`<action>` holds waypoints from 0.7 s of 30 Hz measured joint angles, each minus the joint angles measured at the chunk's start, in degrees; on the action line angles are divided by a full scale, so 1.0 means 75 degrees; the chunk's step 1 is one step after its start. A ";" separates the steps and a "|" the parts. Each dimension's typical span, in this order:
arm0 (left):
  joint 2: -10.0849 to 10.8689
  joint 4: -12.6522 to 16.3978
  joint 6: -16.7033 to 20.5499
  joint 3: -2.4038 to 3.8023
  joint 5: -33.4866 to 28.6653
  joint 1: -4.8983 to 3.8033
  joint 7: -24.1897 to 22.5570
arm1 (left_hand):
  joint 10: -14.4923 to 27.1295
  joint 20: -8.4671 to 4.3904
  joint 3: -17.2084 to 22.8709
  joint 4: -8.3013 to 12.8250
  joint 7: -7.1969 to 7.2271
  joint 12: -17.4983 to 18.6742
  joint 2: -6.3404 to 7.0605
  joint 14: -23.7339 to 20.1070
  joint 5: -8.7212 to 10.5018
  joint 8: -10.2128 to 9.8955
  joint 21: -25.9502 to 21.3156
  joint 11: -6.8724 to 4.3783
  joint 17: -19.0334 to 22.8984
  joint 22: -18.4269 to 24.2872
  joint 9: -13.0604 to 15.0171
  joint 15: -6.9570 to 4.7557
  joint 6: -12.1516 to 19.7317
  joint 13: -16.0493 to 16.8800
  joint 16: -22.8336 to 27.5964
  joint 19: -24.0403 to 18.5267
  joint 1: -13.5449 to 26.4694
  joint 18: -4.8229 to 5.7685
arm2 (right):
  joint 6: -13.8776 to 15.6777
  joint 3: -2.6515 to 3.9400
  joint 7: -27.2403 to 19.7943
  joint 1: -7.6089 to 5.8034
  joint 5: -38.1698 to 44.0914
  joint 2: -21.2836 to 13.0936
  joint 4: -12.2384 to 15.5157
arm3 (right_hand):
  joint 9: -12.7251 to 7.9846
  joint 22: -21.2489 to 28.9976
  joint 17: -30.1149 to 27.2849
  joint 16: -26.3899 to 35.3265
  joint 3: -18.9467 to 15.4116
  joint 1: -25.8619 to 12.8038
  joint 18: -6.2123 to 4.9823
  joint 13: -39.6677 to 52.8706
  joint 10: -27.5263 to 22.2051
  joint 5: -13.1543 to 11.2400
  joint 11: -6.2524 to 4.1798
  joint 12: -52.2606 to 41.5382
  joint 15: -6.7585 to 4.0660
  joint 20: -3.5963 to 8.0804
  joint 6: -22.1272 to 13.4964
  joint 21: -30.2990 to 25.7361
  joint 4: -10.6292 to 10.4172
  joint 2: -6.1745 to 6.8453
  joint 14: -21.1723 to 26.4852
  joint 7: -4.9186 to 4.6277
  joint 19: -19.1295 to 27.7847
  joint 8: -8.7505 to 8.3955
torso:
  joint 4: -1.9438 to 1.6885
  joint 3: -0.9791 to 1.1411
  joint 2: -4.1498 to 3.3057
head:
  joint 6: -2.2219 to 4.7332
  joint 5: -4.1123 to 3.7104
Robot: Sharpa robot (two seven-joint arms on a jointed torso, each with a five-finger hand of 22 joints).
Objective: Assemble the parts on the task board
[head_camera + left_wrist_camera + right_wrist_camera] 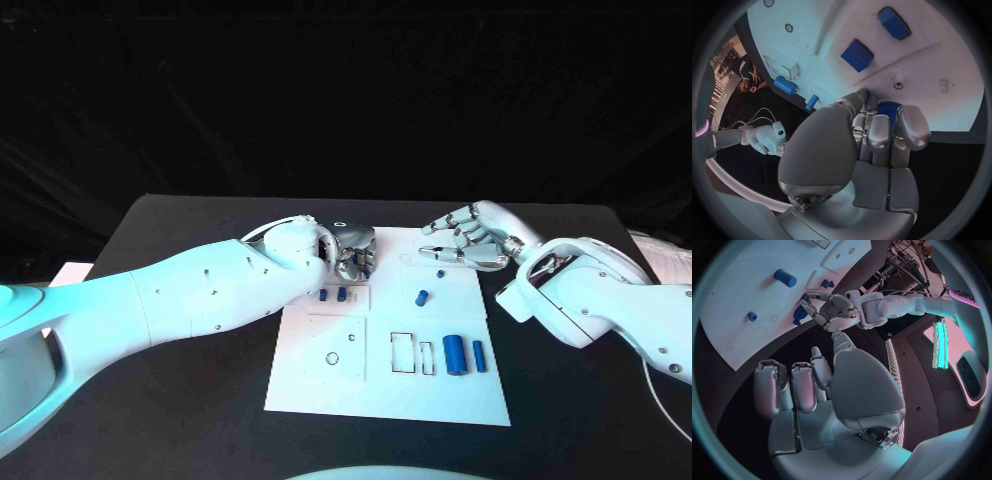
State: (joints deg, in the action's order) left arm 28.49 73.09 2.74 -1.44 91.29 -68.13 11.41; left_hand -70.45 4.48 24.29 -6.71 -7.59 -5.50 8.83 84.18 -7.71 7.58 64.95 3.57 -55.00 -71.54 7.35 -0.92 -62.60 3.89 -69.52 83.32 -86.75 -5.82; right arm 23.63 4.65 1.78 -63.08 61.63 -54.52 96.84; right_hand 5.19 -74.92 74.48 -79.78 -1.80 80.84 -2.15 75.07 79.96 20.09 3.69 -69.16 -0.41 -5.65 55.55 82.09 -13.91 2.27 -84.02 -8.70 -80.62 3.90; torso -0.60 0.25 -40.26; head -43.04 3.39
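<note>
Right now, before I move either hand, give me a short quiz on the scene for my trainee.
1. True or false: the left hand holds a blue part.
2. Where on the board does the biggest cylinder lie, seen from the robot? A near right; B far left; C dead centre.
3. Fill in: the right hand is over the board's far ____ corner.
Key: 1 true; 2 A; 3 right.

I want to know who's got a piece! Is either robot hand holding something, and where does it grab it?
The left hand holds a small blue part between its fingertips, over the task board; the exact spot of the grip is hidden. The right hand holds nothing.
</note>
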 measured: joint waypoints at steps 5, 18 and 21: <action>0.0021 0.0014 0.0079 0.0005 -0.0016 0.0022 -0.0010 | -0.0083 0.0000 0.0176 0.0114 -0.0026 0.0054 0.0000 -0.0019 0.0000 -0.0043 0.0098 0.0006 0.0047 -0.0077 -0.0033 -0.0019 -0.0045 0.0018 -0.0045 0.0000 0.0000 -0.0001 | 0.0000 0.0000 -0.0001 0.0000 0.0000 0.0000 0.0003 | 0.0000 -0.0004 0.0000 0.0000 0.0000 0.0000 0.0000 0.0000 0.0000 0.0000 0.0000 -0.0001 0.0000 0.0000 0.0000 0.0000 0.0000 0.0000 0.0000 0.0000 0.0000 0.0000 | -0.0002 0.0000 0.0000 | -0.0004 -0.0001; 0.0459 0.0475 0.0556 0.0150 -0.0321 0.0118 -0.0059 | -0.0164 0.0000 0.0377 0.0228 -0.0066 0.0183 0.0091 -0.0017 0.0001 -0.0118 0.0186 0.0028 0.0138 -0.0178 -0.0080 -0.0017 -0.0119 0.0024 -0.0083 0.0000 0.0091 0.0000 | 0.0001 0.0000 -0.0005 0.0000 0.0000 -0.0009 0.0004 | 0.0008 -0.0003 0.0012 0.0000 0.0000 -0.0001 0.0000 0.0000 0.0001 0.0045 0.0000 -0.0001 0.0000 0.0000 0.0000 0.0000 0.0000 0.0001 0.0000 0.0000 0.0000 0.0000 | -0.0011 0.0001 0.0009 | 0.0027 -0.0006; 0.0641 0.0708 0.0666 0.0261 -0.0443 0.0108 -0.0067 | -0.0164 0.0000 0.0417 0.0228 -0.0090 0.0183 0.0101 -0.0016 0.0001 -0.0118 0.0186 0.0028 0.0159 -0.0191 -0.0085 -0.0016 -0.0144 0.0024 -0.0083 0.0000 0.0101 0.0000 | 0.0002 0.0000 -0.0005 0.0000 0.0000 -0.0011 0.0000 | 0.0008 -0.0003 0.0012 0.0000 0.0000 -0.0001 0.0000 0.0000 0.0000 0.0045 0.0000 -0.0002 0.0000 0.0000 0.0000 0.0000 0.0000 0.0001 0.0000 0.0000 0.0000 0.0000 | -0.0013 0.0003 0.0010 | 0.0049 -0.0005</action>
State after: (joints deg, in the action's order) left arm 33.30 78.39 7.74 0.52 87.96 -67.33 10.91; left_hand -71.67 4.48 27.42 -5.00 -8.27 -4.12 9.59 84.06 -7.71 6.70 66.34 3.78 -53.81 -72.98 6.72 -1.04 -63.68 4.07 -70.14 83.32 -85.99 -5.82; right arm 23.65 4.65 1.74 -63.08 61.63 -54.60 96.85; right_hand 5.24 -74.94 74.57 -79.78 -1.80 80.83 -2.15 75.07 79.96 20.42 3.69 -69.17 -0.41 -5.65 55.55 82.09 -13.91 2.28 -84.02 -8.70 -80.62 3.90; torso -0.70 0.27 -40.19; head -42.68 3.36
